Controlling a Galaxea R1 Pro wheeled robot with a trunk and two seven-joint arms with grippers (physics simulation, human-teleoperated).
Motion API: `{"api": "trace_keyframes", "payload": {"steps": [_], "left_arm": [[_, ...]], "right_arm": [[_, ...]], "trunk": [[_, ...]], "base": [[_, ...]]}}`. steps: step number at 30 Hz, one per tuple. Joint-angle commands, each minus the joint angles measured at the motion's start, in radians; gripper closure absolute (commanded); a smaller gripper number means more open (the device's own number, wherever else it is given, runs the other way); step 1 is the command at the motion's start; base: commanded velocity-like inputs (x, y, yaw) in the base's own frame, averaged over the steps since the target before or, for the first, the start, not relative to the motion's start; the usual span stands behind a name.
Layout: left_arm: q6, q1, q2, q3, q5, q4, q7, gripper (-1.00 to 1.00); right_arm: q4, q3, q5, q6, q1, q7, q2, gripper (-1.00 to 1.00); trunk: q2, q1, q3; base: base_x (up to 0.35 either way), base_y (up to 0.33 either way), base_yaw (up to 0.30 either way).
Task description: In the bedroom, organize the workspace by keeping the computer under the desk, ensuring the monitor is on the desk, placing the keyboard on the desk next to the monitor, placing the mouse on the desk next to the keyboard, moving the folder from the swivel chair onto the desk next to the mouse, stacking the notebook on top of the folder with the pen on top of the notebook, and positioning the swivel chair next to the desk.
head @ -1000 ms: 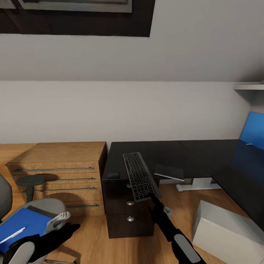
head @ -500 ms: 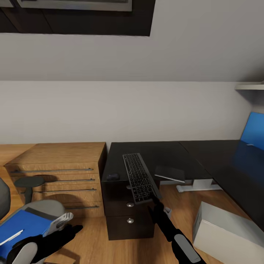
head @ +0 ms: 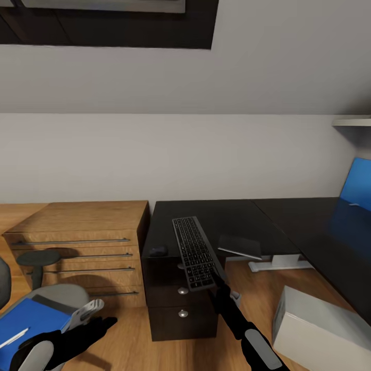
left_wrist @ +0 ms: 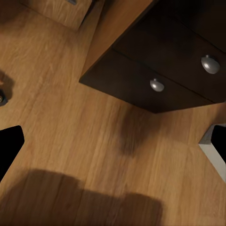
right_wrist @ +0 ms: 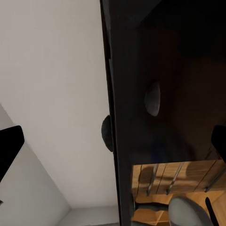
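A dark keyboard [head: 196,252] lies lengthwise on the black desk [head: 216,211], its near end jutting past the front edge. My right gripper [head: 216,282] stands open at that end; in the right wrist view the keyboard's edge [right_wrist: 112,70] runs between wide-apart fingers [right_wrist: 9,141]. A dark mouse [head: 157,251] sits left of the keyboard. The blue monitor [head: 358,185] stands at far right. On the grey swivel chair [head: 62,293] lies a blue folder [head: 31,319] with a white pen [head: 13,337]. My left gripper [head: 100,323] hangs open beside the chair, over the floor.
A white computer case [head: 319,330] stands on the wood floor under the desk's right wing. A wooden dresser [head: 77,242] adjoins the desk's dark drawer unit [left_wrist: 155,75]. A thin dark notebook-like slab [head: 238,246] rests at the desk's front edge, right of the keyboard.
The whole picture has spread slightly outward, so the camera has moved. The chair with the folder has slid further out of the lower left corner. Both grippers look unchanged.
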Motion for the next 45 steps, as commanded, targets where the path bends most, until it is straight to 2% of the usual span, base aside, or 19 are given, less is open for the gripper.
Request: {"api": "trace_keyframes", "payload": {"steps": [1, 12, 13, 26, 42, 45], "left_arm": [[0.001, -0.001, 0.001, -0.001, 0.011, -0.001, 0.01, -1.0], [0.002, -0.001, 0.001, -0.001, 0.01, 0.0, 0.01, -1.0], [0.002, -0.001, 0.001, -0.001, 0.01, 0.0, 0.01, -1.0], [0.003, -0.001, 0.001, -0.001, 0.012, 0.0, 0.01, -1.0], [0.002, -0.001, 0.001, -0.011, 0.008, 0.0, 0.01, -1.0], [0.001, -0.001, 0.001, -0.011, 0.008, 0.0, 0.01, -1.0]], "right_arm": [[0.001, 0.001, -0.01, 0.006, -0.001, 0.002, 0.0, -1.0], [0.001, 0.002, -0.009, 0.005, -0.001, 0.001, 0.0, -1.0], [0.001, 0.002, -0.008, 0.004, -0.001, 0.001, 0.0, 1.0], [0.001, 0.002, -0.008, 0.004, -0.001, 0.0, 0.0, 1.0], [-0.033, 0.008, -0.007, -0.002, -0.001, 0.004, -0.001, 1.0], [-0.071, 0.007, -0.007, -0.002, 0.0, 0.0, -0.004, 1.0]], "trunk": [[0.0, 0.0, -0.001], [0.0, 0.0, -0.001], [0.0, 0.0, -0.001], [0.0, 0.0, -0.001], [0.112, -0.061, 0.049], [0.133, -0.073, 0.058]], "base": [[0.089, 0.0, 0.0], [0.021, 0.0, 0.0], [0.002, 0.0, 0.0], [0.0, 0.0, 0.0], [0.0, 0.0, 0.0], [0.0, 0.0, 0.0]]}}
